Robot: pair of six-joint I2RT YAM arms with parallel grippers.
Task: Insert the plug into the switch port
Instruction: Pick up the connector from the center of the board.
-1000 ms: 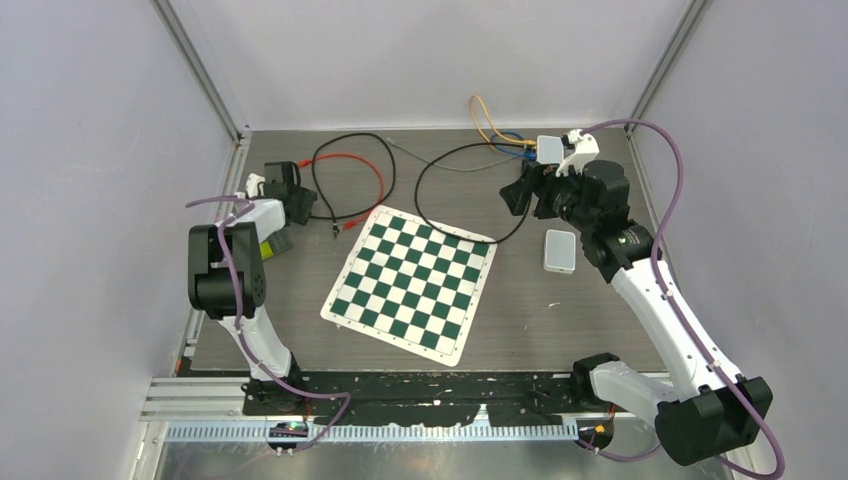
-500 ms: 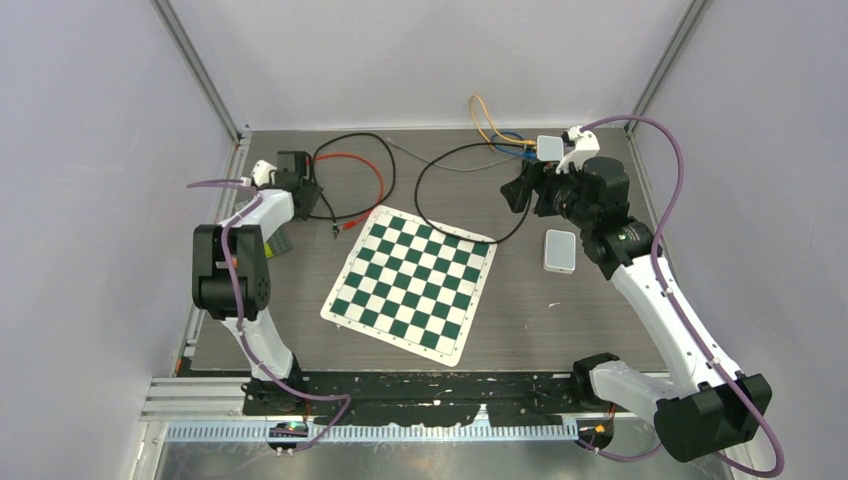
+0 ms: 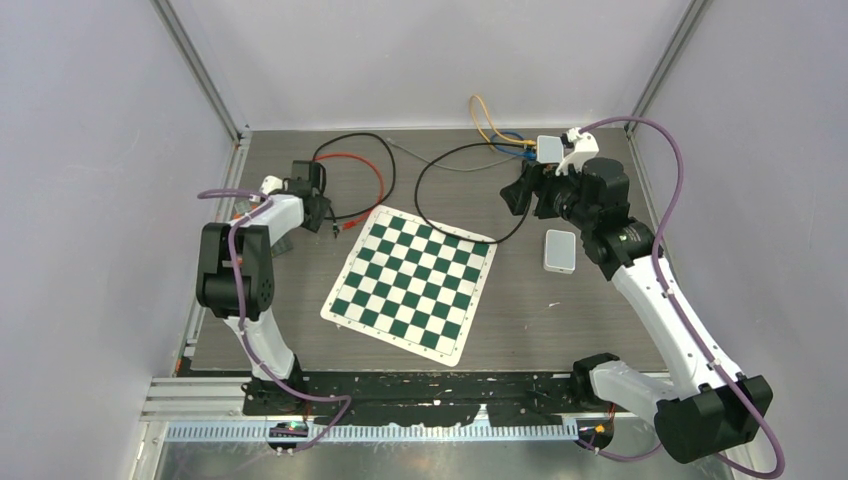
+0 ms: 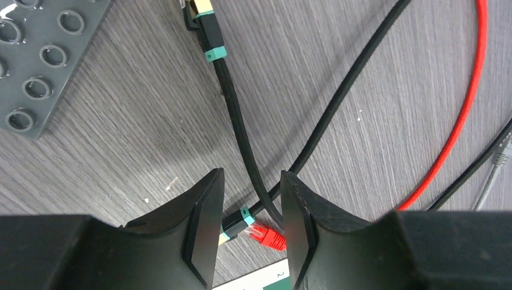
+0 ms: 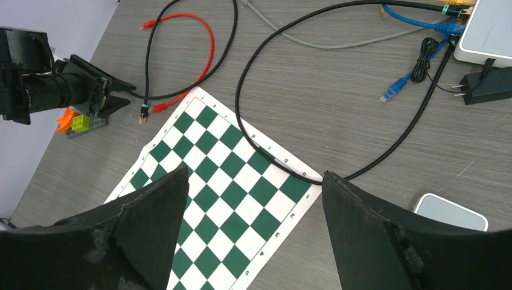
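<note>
The white switch sits at the back right with several cables in its ports; the right wrist view shows its corner. A black cable ends in a teal-banded plug on the table, beside a red plug. A second teal-banded plug lies further off, and its black cable runs between my left gripper's fingers. My left gripper is open and low over the cables, holding nothing. It shows at the mat's far left corner. My right gripper hangs wide open near the switch, empty.
A green-and-white chessboard mat covers the middle. A small white box lies to its right. A grey studded plate with orange and green bricks is at the left. Red cable, blue cable and a power adapter lie at the back.
My left arm has shifted only a little, still over the cable ends by the mat's corner. The right arm has not moved.
</note>
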